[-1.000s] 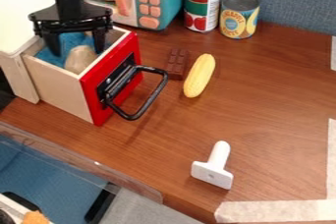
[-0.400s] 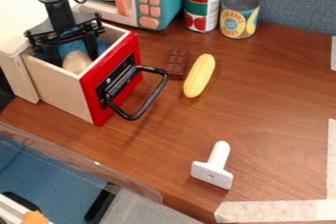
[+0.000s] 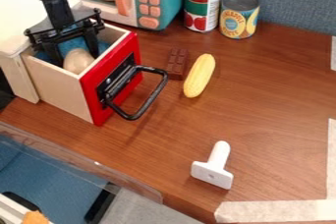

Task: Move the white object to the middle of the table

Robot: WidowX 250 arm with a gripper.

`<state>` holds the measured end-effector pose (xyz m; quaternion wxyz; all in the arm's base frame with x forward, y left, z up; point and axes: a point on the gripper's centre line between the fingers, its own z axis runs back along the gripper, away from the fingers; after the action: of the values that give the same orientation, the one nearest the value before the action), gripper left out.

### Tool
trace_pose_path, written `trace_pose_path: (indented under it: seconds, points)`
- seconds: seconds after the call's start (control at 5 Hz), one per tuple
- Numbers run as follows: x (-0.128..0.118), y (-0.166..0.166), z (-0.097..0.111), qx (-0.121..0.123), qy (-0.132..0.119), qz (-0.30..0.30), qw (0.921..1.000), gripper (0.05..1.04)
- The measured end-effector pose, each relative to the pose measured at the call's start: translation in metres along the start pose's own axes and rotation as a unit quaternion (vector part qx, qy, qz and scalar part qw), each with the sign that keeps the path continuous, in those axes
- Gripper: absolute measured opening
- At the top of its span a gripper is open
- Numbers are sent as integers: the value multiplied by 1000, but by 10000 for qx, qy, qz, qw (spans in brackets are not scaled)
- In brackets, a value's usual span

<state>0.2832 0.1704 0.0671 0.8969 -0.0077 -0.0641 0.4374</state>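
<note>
White T-shaped object [image 3: 212, 168]: lying near the table's front edge, beside the tape [image 3: 275, 211]; stem along the long axis, pointing away from the camera and slightly right; crossbar at the near end. My gripper [image 3: 76, 58] is released, fingers spread about a pale ovoid [image 3: 78, 61] inside the red-fronted drawer [image 3: 59, 89]. Both cans [image 3: 203, 3] carry printed fruit labels.

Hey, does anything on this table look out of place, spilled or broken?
Nothing looks spilled or broken. The red-fronted drawer stands open, with a pale rounded object inside. The white T-shaped tool lies by itself near the front edge of the table, so it looks a bit stray.
</note>
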Motion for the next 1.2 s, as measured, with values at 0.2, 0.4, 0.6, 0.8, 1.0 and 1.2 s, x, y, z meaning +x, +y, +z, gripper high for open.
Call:
trace_pose_path:
  seconds: [0.2,0.4,0.6,0.8,1.0,1.2]
  points:
    - [4,-6,21,-192,-175,-339,9991,786]
    - [7,-8,32,-150,-220,-715,9971,786]
    - [9,-12,42,-145,-387,-1034,9938,786]
    - [3,-27,64,-248,-719,-1590,9844,786]
    - [-15,-43,77,-316,-875,-2063,9741,786]
    - [-33,-52,85,-401,-862,-2356,9672,786]
